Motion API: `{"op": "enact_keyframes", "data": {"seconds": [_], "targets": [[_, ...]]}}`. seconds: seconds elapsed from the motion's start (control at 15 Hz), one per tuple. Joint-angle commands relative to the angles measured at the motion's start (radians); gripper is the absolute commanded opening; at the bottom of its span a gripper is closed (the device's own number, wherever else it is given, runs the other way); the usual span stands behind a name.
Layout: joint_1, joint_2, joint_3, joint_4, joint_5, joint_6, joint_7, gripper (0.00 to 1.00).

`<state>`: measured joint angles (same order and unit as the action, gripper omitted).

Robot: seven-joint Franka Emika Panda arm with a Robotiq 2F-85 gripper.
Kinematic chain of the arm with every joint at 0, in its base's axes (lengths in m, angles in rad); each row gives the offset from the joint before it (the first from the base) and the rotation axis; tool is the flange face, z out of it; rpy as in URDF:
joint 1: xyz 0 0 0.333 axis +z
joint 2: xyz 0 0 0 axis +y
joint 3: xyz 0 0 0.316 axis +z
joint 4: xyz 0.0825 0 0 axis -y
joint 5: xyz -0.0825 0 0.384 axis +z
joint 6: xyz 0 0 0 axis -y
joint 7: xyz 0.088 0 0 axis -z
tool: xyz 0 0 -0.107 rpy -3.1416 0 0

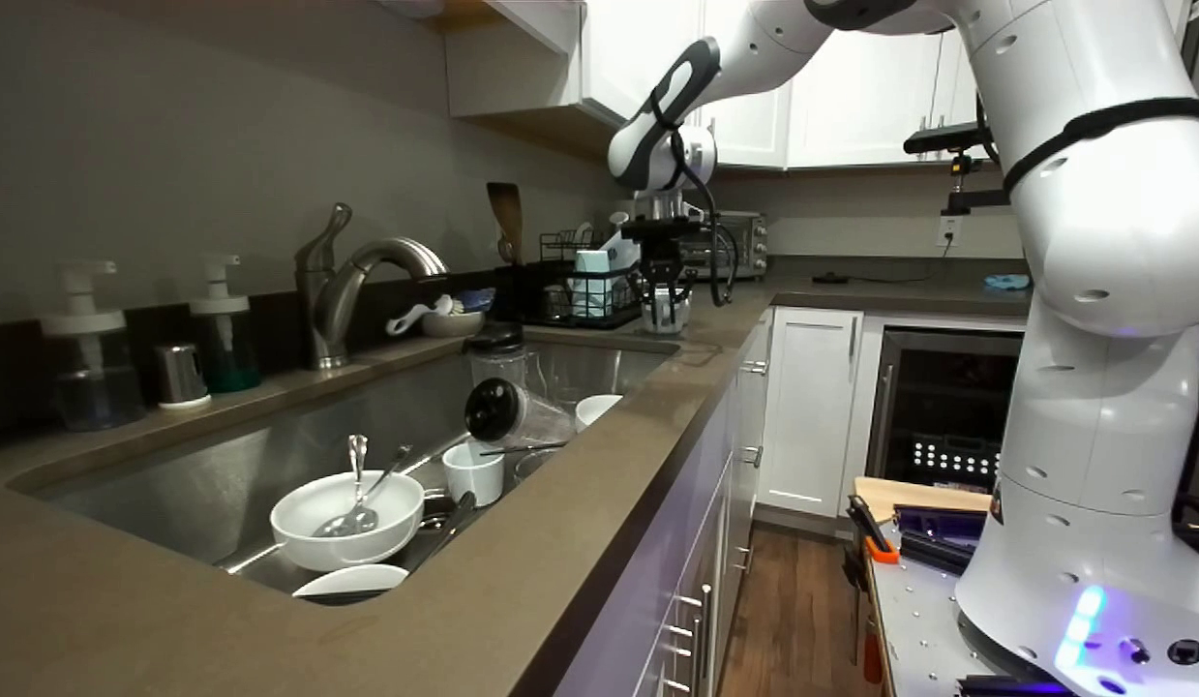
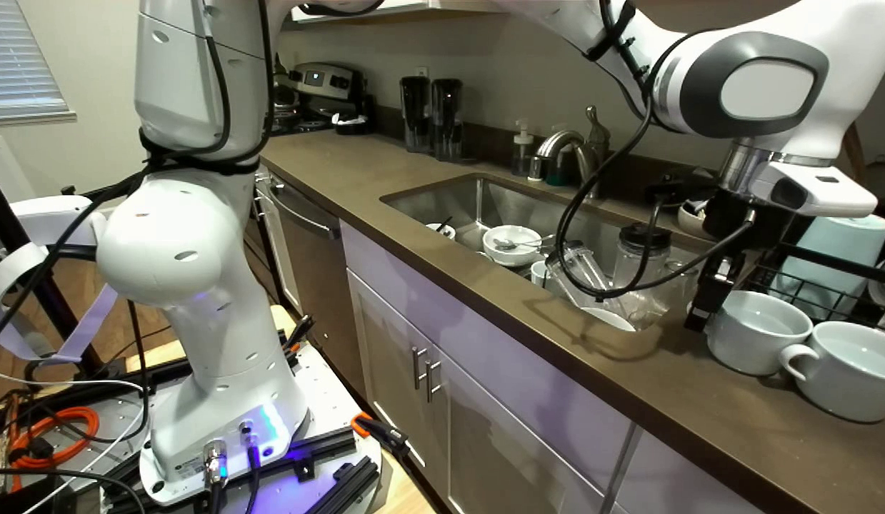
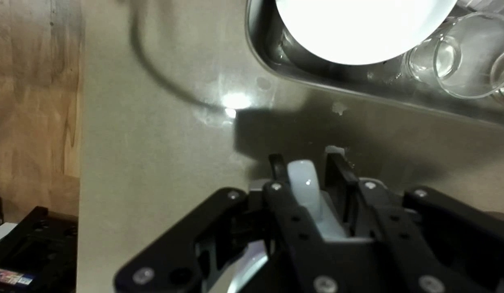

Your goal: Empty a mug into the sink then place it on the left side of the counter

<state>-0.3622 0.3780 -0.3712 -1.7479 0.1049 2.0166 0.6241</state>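
The desk (image 1: 560, 532) hides the near part of the sink (image 1: 270, 474) in an exterior view. The pincer (image 3: 308, 167), two fingers apart, straddles the handle (image 3: 305, 183) of the mug (image 2: 746, 343), on the desk just past the sink. Beside it, one other mug (image 2: 842, 378) is cut off at the frame.

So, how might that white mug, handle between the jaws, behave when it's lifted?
Probably stiff but chippable, since the white mug looks ceramic. The glint on its handle suggests a smooth, perhaps slippery finish. Lifted from that one side, its wide shape may make it tilt.
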Motion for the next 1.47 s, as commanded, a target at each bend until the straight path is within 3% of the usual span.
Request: {"op": "enact_keyframes", "data": {"seconds": [0.0, 0.07, 0.6, 1.4], "targets": [[-0.003, -0.016, -0.002, -0.014, 0.011, -0.011, -0.017, 0.06], [-0.003, -0.017, -0.002, -0.013, 0.011, -0.01, -0.016, 0.02], [0.019, -0.062, -0.002, -0.058, -0.013, -0.008, -0.008, 0.04], [0.106, -0.315, 0.03, -0.274, -0.114, -0.045, -0.012, 0.04]]}}
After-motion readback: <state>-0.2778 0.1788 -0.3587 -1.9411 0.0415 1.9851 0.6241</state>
